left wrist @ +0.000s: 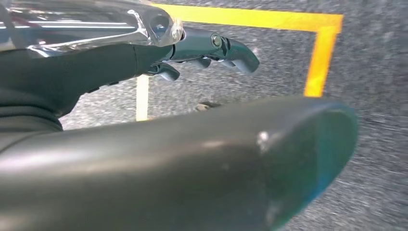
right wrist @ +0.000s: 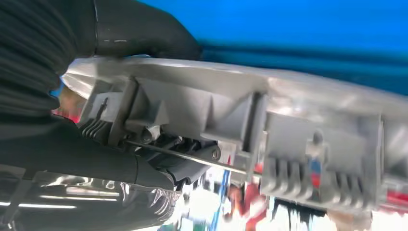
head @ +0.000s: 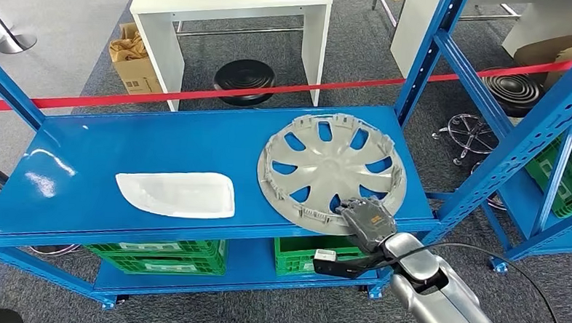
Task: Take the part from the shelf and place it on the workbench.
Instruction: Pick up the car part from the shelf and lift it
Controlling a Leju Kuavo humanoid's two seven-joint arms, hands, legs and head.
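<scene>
1. Where your right hand (head: 366,220) comes up from the lower right of the head view, you have it at the near rim of the round grey plastic wheel cover (head: 331,170), which lies with its ribbed inner side up on the top board of the blue metal shelf (head: 160,138).
2. In the right wrist view your right hand (right wrist: 86,159) is clamped on that rim: the thick thumb sits over one face of the cover (right wrist: 269,125) and the darker fingers (right wrist: 187,166) curl under the other, among the clips and the thin wire ring.
3. The cover's near edge juts slightly past the shelf's front lip, right at your hand; the rest of it stretches away from the hand across the board.
4. Well to the left of your right hand, on the same board and apart from the cover, lies a flat white plastic panel with rounded ends (head: 177,194).
5. Below your right hand, on the lower board, stand green plastic crates (head: 159,253).
6. Beyond the shelf, far from the hand, a red tape (head: 198,93) runs across, with a white table (head: 231,13), a black round stool (head: 244,79) and a cardboard box (head: 133,56) behind it.
7. Your left hand (left wrist: 202,50) hangs over grey carpet with yellow floor lines (left wrist: 320,53); its fingers are loosely curled and hold nothing.
</scene>
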